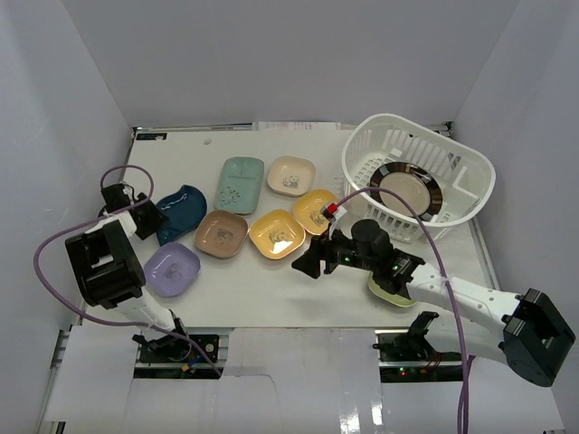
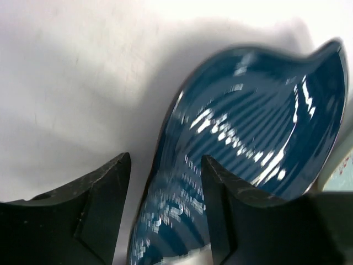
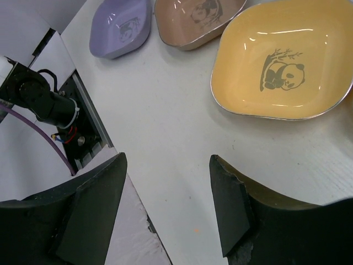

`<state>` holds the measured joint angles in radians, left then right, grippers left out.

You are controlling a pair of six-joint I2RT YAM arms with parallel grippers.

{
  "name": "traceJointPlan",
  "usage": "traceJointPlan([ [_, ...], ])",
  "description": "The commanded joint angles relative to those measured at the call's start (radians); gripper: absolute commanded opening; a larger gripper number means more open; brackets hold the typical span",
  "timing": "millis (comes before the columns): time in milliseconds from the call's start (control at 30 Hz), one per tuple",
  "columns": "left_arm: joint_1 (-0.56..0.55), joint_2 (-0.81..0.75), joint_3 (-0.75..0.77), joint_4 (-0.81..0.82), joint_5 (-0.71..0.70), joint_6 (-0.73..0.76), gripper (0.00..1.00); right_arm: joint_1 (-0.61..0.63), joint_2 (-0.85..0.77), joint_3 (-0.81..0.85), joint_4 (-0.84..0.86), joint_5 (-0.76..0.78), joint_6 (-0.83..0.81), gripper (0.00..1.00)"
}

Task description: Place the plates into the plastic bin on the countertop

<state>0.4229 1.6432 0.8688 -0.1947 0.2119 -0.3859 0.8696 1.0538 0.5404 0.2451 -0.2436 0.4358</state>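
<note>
Several small plates lie on the white countertop (image 1: 271, 289): a dark blue plate (image 1: 181, 212), a teal divided tray (image 1: 240, 183), a beige plate (image 1: 290, 175), two yellow plates (image 1: 315, 210) (image 1: 276, 233), a brown one (image 1: 221, 234) and a lavender one (image 1: 172, 268). A pale green plate (image 1: 391, 294) shows under my right arm. The plastic bin (image 1: 389, 119) at the back right holds a round dark-rimmed plate (image 1: 409, 192). My left gripper (image 2: 165, 165) is open and straddles the near rim of the dark blue plate (image 2: 259, 121). My right gripper (image 3: 168, 165) is open over bare countertop, short of the yellow plate (image 3: 281, 66).
White walls close in the left, back and right sides. The table's near edge and the left arm's base (image 3: 44, 99) lie just beyond my right gripper. The brown plate (image 3: 196, 22) and the lavender plate (image 3: 118, 27) sit past the yellow one.
</note>
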Motion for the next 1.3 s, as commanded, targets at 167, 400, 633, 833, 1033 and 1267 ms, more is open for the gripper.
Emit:
traceJointPlan([
  [167, 0.007, 0.096, 0.022, 0.123, 0.053, 0.013, 0.39, 0.032, 0.070, 0.027, 0.074, -0.020, -0.025, 0.68],
  [400, 0.027, 0.104, 0.035, 0.123, 0.027, -0.007, 0.00, 0.040, 0.147, 0.087, 0.085, -0.045, -0.023, 0.68],
  [633, 0.037, -0.109, 0.004, 0.179, -0.040, -0.140, 0.00, 0.040, 0.247, 0.194, 0.080, -0.103, -0.023, 0.76],
  [833, 0.024, -0.397, -0.019, 0.224, 0.030, -0.318, 0.00, 0.040, 0.308, 0.328, 0.059, -0.096, 0.006, 0.95],
  [1033, -0.127, -0.589, -0.123, 0.230, 0.139, -0.381, 0.00, 0.035, 0.354, 0.482, 0.030, -0.010, 0.043, 0.92],
  [1267, -0.205, -0.750, -0.257, 0.225, 0.308, -0.456, 0.00, -0.052, 0.429, 0.619, -0.036, 0.093, 0.060, 0.91],
])
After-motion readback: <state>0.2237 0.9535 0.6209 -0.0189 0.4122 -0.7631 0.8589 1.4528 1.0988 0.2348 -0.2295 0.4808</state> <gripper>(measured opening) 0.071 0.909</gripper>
